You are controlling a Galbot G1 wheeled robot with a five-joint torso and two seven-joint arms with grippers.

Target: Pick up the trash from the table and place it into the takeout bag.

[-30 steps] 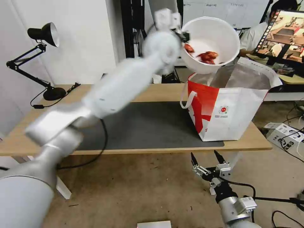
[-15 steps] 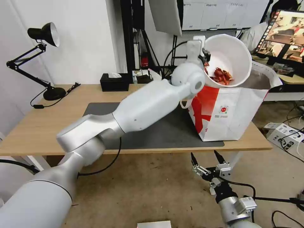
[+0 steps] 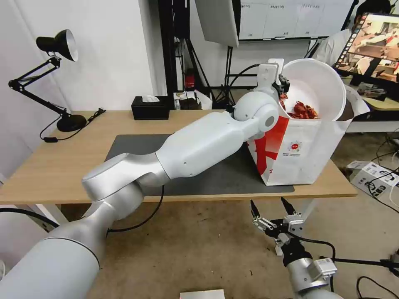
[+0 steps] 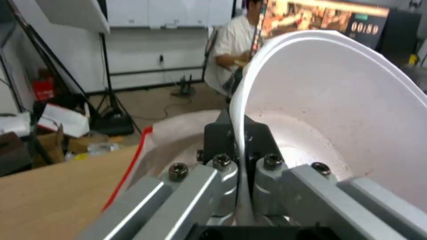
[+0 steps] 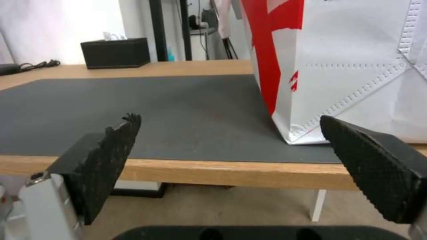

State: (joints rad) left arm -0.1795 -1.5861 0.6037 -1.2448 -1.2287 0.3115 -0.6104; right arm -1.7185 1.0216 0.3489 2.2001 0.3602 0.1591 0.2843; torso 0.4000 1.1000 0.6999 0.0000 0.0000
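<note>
Bowl tipped into the bag
Left gripper (image 3: 284,84) jaws clamp the bowl (image 3: 318,89) rim over the bag (image 3: 299,145); right gripper (image 3: 272,212) waits in front of the table (image 3: 50,170), jaws wide.

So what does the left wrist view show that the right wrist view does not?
The left wrist view alone shows the left gripper, its fingers shut on the rim of the tilted white bowl, with a bare stretch of tabletop beside.

The right wrist view alone shows the right gripper open in front of the table edge, the dark grey mat and the black tissue box.

Both share the takeout bag and the light-wood tabletop.
</note>
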